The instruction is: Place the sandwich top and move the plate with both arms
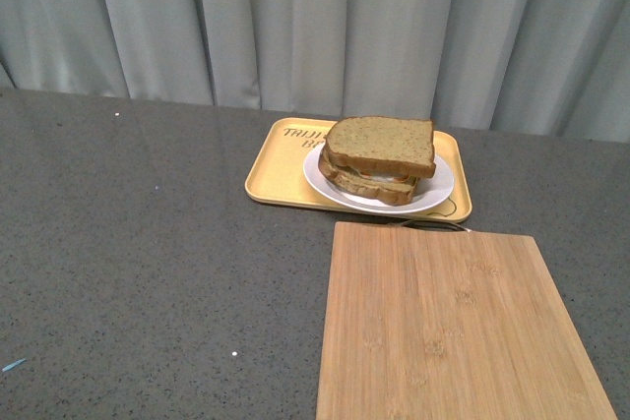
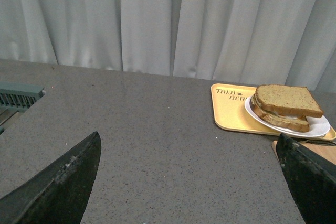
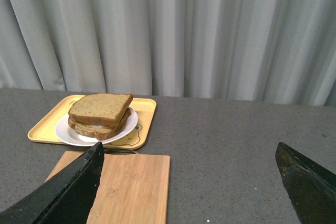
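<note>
The sandwich top [image 1: 380, 143], a speckled tan-brown slice, lies on the stacked sandwich on the white plate [image 1: 433, 196]. The plate rests on the yellow tray [image 1: 271, 179]. The stack also shows in the left wrist view [image 2: 287, 100] and in the right wrist view [image 3: 101, 108]. Neither arm shows in the front view. My left gripper [image 2: 191, 182] is open and empty over bare table, well short of the tray. My right gripper [image 3: 191, 182] is open and empty, above the table beside the wooden board [image 3: 131, 187].
A bamboo cutting board [image 1: 453, 331] lies in front of the tray, near the table's front edge. A grey curtain [image 1: 315, 27] hangs behind the dark speckled table [image 1: 148, 243]. A grey vented object [image 2: 20, 97] sits at the table's edge in the left wrist view.
</note>
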Robot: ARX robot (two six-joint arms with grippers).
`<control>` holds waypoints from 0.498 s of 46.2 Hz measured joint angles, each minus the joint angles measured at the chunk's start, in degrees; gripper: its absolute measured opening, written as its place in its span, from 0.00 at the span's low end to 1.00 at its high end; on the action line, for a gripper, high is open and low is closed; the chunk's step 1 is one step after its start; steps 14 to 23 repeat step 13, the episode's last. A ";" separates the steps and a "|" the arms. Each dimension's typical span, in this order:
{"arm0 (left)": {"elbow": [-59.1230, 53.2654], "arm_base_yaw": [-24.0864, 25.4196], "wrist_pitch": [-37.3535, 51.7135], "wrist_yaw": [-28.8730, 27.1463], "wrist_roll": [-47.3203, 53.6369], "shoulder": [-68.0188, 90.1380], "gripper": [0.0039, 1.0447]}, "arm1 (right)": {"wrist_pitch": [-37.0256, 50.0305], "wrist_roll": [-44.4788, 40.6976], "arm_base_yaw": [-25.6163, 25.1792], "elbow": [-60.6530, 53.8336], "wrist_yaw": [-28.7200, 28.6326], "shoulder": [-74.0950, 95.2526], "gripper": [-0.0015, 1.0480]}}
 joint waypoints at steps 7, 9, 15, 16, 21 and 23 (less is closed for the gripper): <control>0.00 0.00 0.00 0.00 0.00 0.00 0.94 | 0.00 0.00 0.00 0.00 0.00 0.00 0.91; 0.00 0.00 0.00 0.00 0.00 0.00 0.94 | 0.00 0.00 0.00 0.00 0.00 0.00 0.91; 0.00 0.00 0.00 0.00 0.00 0.00 0.94 | 0.00 0.00 0.00 0.00 0.00 0.00 0.91; 0.00 0.00 0.00 0.00 0.00 0.00 0.94 | 0.00 0.00 0.00 0.00 0.00 0.00 0.91; 0.00 0.00 0.00 0.00 0.00 0.00 0.94 | 0.00 0.00 0.00 0.00 0.00 0.00 0.91; 0.00 0.00 0.00 0.00 0.00 0.00 0.94 | 0.00 0.00 0.00 0.00 0.00 0.00 0.91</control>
